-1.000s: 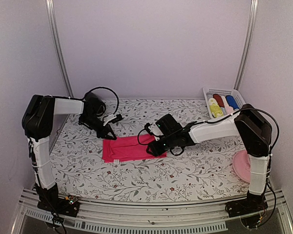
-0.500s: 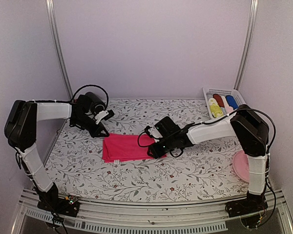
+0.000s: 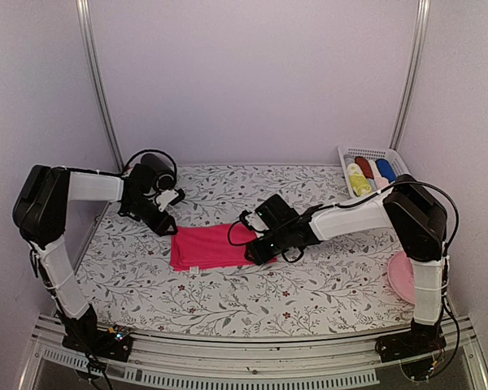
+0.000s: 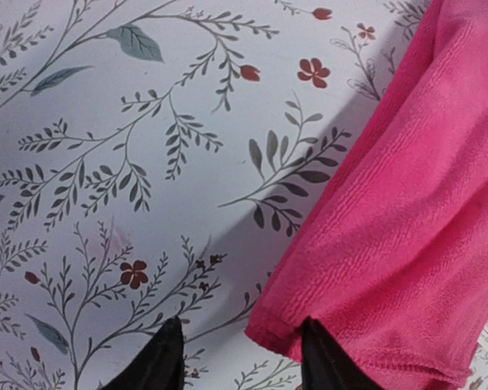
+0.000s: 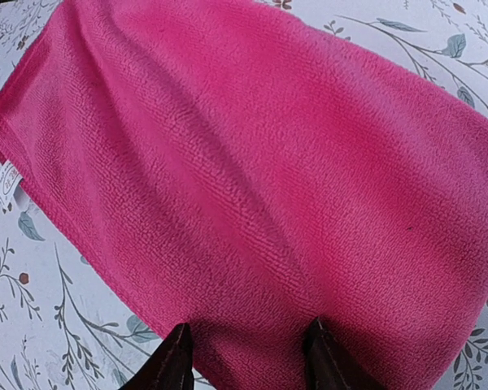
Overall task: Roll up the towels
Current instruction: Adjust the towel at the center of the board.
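Found pink towel lying 9-to-3 o'clock; right hand parted on 3 o'clock end; left hand parted beside 10 o'clock corner.

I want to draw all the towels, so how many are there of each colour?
Pink towel, lying flat: 1
Yellow roll in the basket: 1
Red roll: 1
Pale roll: 1
Blue roll: 1
Total: 5

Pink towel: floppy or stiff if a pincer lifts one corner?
Likely floppy: the pink towel lies flat with soft folds, so a lifted corner would probably drape. Its fuzzy weave looks grippy, not slick. Pushed, it would probably bunch rather than slide whole.
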`<state>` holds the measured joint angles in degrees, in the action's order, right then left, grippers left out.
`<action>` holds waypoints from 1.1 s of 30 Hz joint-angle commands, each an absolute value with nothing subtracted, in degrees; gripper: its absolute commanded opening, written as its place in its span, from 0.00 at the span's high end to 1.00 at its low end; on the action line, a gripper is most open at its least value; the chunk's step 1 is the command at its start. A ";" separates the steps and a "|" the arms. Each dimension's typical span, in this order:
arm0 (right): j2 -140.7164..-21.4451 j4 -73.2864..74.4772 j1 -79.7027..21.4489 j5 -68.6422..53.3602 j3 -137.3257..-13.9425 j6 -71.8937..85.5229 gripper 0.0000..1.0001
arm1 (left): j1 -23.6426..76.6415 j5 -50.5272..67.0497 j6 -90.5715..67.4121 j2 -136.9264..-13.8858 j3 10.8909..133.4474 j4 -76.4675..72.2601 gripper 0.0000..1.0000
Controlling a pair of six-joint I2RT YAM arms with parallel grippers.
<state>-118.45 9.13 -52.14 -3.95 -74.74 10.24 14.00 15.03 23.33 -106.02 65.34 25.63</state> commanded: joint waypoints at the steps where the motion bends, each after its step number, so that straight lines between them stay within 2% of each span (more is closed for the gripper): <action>1: -119.61 12.61 -52.73 -2.74 -75.82 9.65 0.54 | 13.59 12.82 23.79 -103.48 67.04 25.29 0.44; 6: -118.48 12.66 -52.79 -2.54 -75.48 9.67 0.54 | 13.92 16.96 26.93 -93.38 64.15 26.70 0.31; 10: -117.78 12.62 -52.77 -2.14 -75.15 9.23 0.54 | 17.49 21.15 39.43 -83.77 56.04 26.83 0.06; 11: -117.69 12.59 -52.80 -2.16 -75.22 9.09 0.53 | 18.28 21.02 42.85 -81.41 53.65 25.94 0.03; 15: -117.31 12.52 -52.85 -2.80 -75.29 9.20 0.54 | 19.94 19.57 55.04 -74.34 45.74 20.04 0.03; 20: -116.77 12.42 -52.91 -3.72 -74.99 9.62 0.53 | 20.13 18.11 67.27 -74.05 41.97 14.68 0.04; 29: -116.96 12.25 -53.01 -4.00 -74.99 9.67 0.53 | 21.51 18.13 77.48 -80.88 42.64 13.05 0.24; 33: -117.24 12.24 -53.06 -4.04 -75.06 9.50 0.53 | 22.94 17.27 79.34 -83.13 42.75 12.87 0.28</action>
